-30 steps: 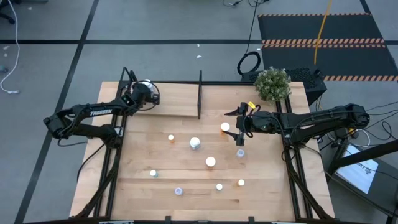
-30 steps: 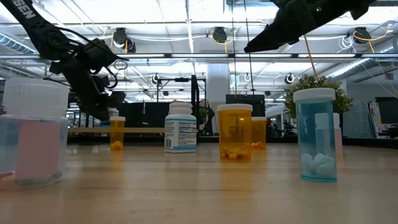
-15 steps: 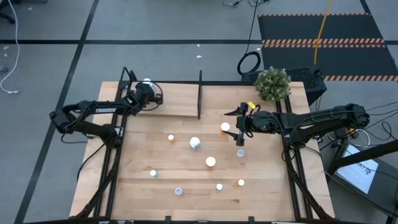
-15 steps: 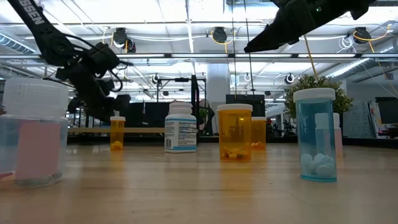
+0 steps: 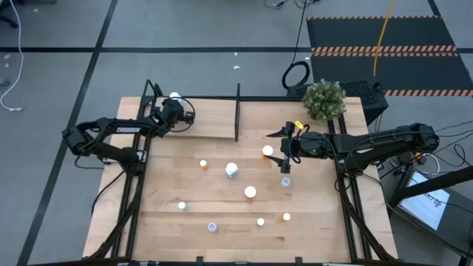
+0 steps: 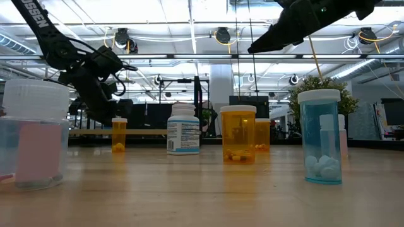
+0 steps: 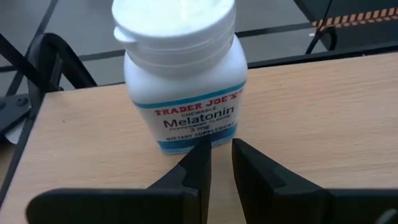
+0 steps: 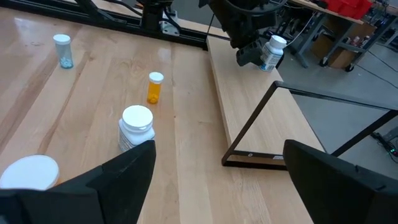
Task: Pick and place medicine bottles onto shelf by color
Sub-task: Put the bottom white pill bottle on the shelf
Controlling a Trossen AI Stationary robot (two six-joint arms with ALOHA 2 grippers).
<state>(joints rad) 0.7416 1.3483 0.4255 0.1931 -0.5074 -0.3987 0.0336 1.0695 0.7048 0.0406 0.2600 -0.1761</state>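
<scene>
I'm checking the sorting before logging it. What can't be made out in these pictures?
- Melatonin bottle: lower label hidden behind the left tool, left wrist view.
- Small bottles near the table's front: colours too small to tell, high view.
- Right tool: rear parts of the fingers cut off by the picture's edge, right wrist view.

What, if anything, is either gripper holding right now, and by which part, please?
Nothing is held. The left gripper, jaws nearly shut, sits just short of the white melatonin bottle standing on the shelf. The right gripper hangs open over the table.
</scene>
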